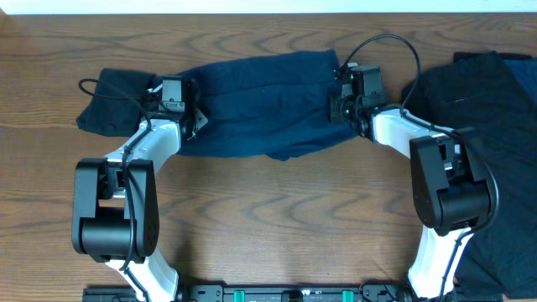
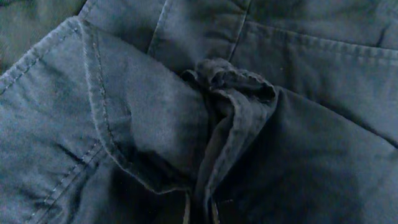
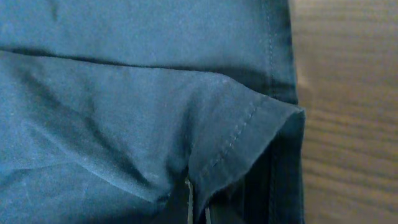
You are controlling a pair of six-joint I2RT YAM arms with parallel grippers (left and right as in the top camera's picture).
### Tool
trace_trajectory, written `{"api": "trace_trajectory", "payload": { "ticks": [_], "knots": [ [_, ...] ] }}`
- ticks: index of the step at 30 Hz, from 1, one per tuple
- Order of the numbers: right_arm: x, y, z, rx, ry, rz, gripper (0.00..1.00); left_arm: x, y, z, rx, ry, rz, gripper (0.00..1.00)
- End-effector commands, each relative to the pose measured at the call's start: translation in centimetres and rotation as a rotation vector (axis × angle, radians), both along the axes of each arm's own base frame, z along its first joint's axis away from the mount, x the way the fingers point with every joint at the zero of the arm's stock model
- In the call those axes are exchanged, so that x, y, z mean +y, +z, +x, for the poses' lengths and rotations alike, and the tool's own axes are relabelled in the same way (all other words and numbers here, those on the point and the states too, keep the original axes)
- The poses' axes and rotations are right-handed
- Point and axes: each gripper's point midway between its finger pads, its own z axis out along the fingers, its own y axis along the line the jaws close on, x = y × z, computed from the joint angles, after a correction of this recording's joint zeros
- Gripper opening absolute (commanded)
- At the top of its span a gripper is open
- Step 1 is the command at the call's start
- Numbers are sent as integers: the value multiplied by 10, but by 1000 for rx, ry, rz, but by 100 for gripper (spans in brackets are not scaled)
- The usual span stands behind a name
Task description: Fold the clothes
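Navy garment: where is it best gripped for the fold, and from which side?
At its two short ends, by the hems, each claw coming in from its own side. The navy garment lies stretched left to right, and the left claw and right claw pinch raised hem folds there.

Bare table [image 1: 285, 210] is open at front centre, between the left arm [image 1: 113, 205] and the right arm [image 1: 445, 180]. Beyond it the navy garment [image 1: 260, 101] spans the middle. A black garment [image 1: 109, 105] blocks the far left; a black pile [image 1: 495, 92] covers the right side. A narrow bare strip runs along the far edge.
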Motion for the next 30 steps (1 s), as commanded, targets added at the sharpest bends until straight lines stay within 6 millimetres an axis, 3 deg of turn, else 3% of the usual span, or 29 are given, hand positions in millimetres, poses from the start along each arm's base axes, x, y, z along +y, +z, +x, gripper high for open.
{"api": "trace_trajectory", "payload": {
  "ticks": [1,10,19,23,30],
  "knots": [
    [-15,-12,-12,68,-37,-53,1,-7,-14,-14,75,-32,-24,6],
    [-69,-45,-74,420,-289,-60,1,-29,-29,-58,267,-94,-147,6],
    [-103,-44,-118,616,-419,-69,1,-47,-23,-114,473,-134,-173,6],
    [-108,-20,-123,611,-442,-55,1,-63,-11,-122,474,-209,-155,6],
    [-104,58,-114,427,-406,-19,1,-78,35,-112,328,-266,-156,6]
  ]
}}
